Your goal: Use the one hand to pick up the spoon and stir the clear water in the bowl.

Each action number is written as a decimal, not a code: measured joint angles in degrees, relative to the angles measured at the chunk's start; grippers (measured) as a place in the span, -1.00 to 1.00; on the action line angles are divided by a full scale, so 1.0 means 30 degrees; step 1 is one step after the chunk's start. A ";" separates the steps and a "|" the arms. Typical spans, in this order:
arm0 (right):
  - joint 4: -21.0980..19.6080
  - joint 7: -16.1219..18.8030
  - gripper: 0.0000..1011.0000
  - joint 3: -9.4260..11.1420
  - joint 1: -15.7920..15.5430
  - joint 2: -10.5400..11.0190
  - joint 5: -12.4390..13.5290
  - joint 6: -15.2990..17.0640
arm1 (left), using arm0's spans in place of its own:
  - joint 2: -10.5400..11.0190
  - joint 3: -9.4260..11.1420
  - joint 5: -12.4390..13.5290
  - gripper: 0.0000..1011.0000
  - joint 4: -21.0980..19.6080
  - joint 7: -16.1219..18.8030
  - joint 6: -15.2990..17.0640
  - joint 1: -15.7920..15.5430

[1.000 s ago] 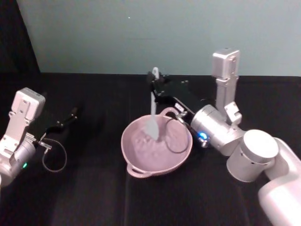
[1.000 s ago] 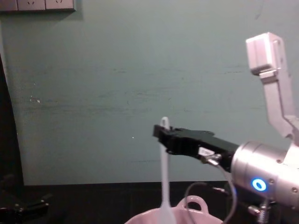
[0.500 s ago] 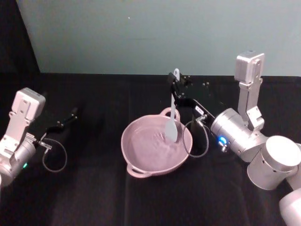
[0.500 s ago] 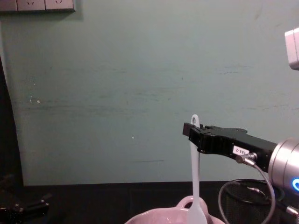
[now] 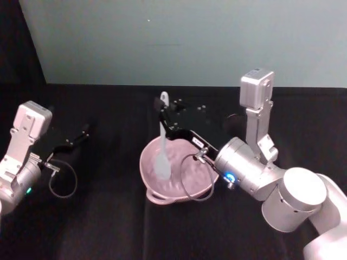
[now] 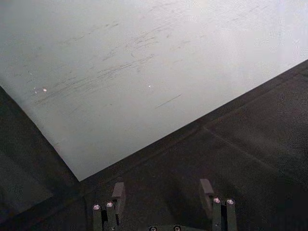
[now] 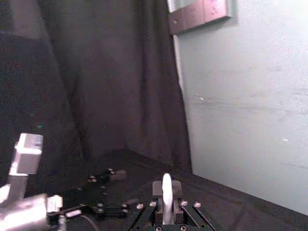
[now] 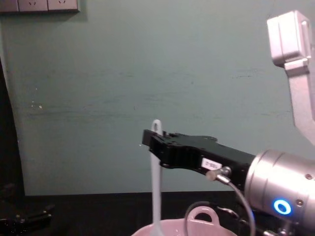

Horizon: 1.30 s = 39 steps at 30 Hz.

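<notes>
place: robot lab bench | evidence: black-draped table (image 5: 108, 216), bare teal wall (image 8: 98, 73), wall sockets (image 8: 47, 5), dark curtain (image 7: 96, 72)

The right gripper (image 5: 164, 118) reaches forward, jaws clamped; left gripper (image 5: 78, 135) parked aside.

Our right black flat-jawed claw (image 5: 164, 117) holds the white plastic spoon (image 5: 161, 157) upright, paddle head inside the pale pink glossy bowl (image 5: 157, 196).

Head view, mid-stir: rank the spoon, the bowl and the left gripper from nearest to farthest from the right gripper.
1. spoon: clamped upright in the right gripper fingers.
2. bowl: directly beneath, mid-scene.
3. left gripper: far off on the left, idle.
</notes>
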 joint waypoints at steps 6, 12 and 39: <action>-0.0023 0.0080 -0.77 -0.0297 0.0073 -0.0175 0.0087 -0.0130 | 0.0000 0.0001 0.0001 1.00 0.0000 0.0000 0.0000 0.0000; -0.0319 -0.0079 -0.77 -0.0058 0.0045 0.0018 0.0167 -0.0307 | 0.0000 0.0000 0.0000 1.00 0.0000 0.0000 0.0000 0.0001; -0.4109 -0.1376 -0.77 0.3622 0.1081 0.3583 0.0027 0.2244 | 0.0000 0.0000 0.0000 1.00 0.0000 0.0000 0.0000 0.0001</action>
